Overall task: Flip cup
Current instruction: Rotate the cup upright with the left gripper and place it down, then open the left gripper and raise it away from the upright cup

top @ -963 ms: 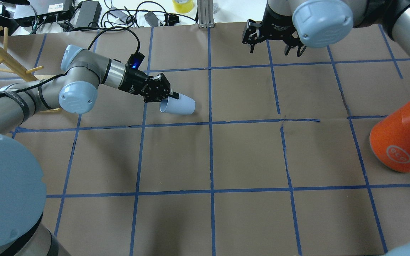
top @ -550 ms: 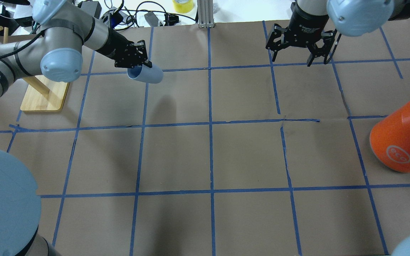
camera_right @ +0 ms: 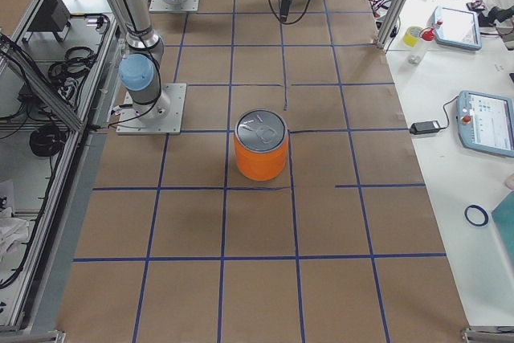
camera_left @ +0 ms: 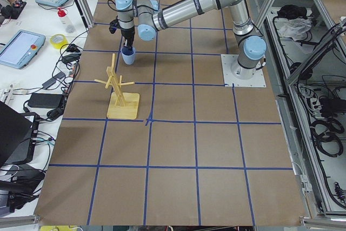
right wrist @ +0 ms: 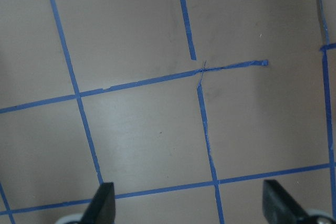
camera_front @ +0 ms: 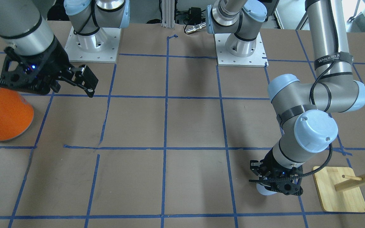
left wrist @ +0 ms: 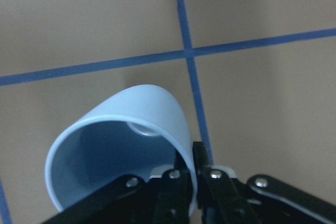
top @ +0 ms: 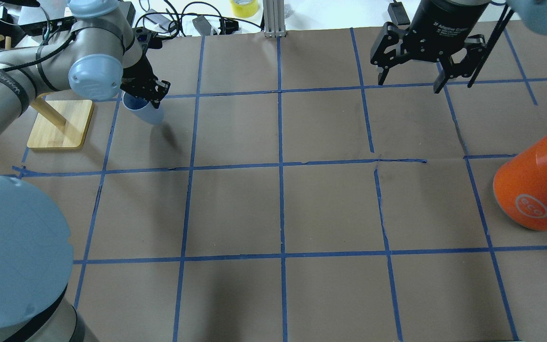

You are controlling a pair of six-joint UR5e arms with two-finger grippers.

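Note:
The pale blue cup hangs from my left gripper, which is shut on its rim. The cup's mouth faces up and it tilts slightly, low over the table at the far left. The left wrist view shows the fingers pinching the cup's wall, one inside and one outside. The cup also shows in the front view under the gripper, and in the exterior left view. My right gripper is open and empty, high over the far right of the table; it also shows in the front view.
A large orange can with a silver top stands at the right edge, also in the front view. A wooden peg rack on a board stands just left of the cup. Cables and boxes lie beyond the far edge.
My left gripper, already holding the cup on its side mid-left, carried it to the far left and turned it mouth up. The right arm moved right.

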